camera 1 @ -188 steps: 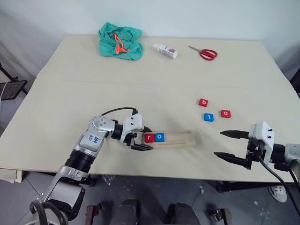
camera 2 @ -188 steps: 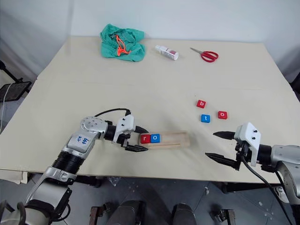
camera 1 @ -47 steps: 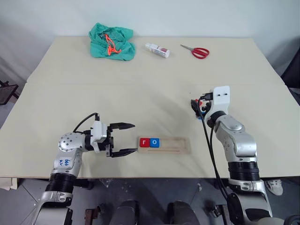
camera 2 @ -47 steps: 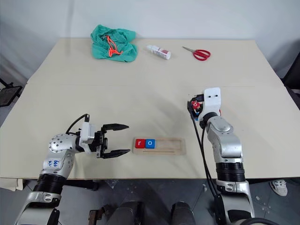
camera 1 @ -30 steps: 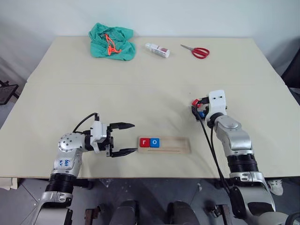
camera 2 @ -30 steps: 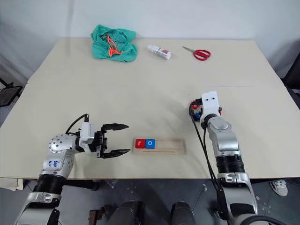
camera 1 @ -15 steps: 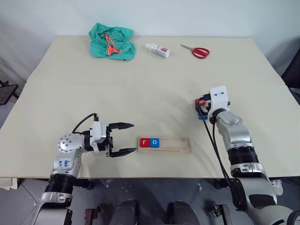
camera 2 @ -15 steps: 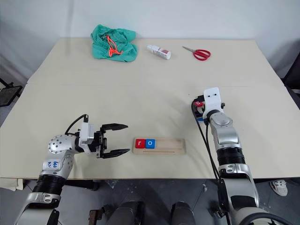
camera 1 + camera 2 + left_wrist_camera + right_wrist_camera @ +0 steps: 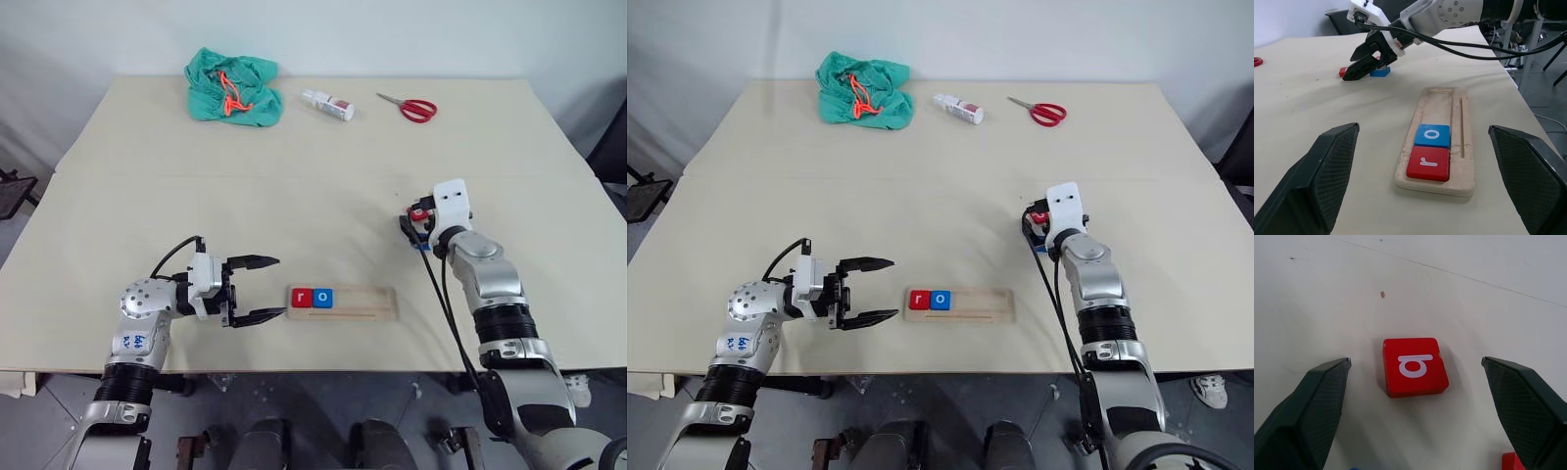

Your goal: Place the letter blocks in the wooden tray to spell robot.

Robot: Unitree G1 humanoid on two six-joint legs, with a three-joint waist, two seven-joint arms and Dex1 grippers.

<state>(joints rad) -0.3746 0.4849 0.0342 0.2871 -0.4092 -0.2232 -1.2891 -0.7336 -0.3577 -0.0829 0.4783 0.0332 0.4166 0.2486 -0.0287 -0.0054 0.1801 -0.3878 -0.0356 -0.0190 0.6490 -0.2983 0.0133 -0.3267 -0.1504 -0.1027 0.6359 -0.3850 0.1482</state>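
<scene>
Right wrist view shows the right claw (image 9: 1415, 396) spread wide around the red b block (image 9: 1414, 366), centre frame, flat on the tabletop (image 9: 1327, 293). Best to lower squarely, then pinch its 2 sides. Left claw (image 9: 257, 289) gapes empty beside the tray (image 9: 362, 303), lower centre.

Bare table (image 9: 1327, 293) surrounds the red b block (image 9: 1414, 366) between the spread right pincer (image 9: 1415, 396).

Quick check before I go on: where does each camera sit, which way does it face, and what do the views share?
Head stereo pair: looks forward and down over the table; both arms show.
Left wrist: looks between the open left gripper at the wooden tray holding r and o; the right gripper shows beyond.
Right wrist: looks between its open fingers at the red b block.
Shared: head and left wrist views both show the tray.
</scene>
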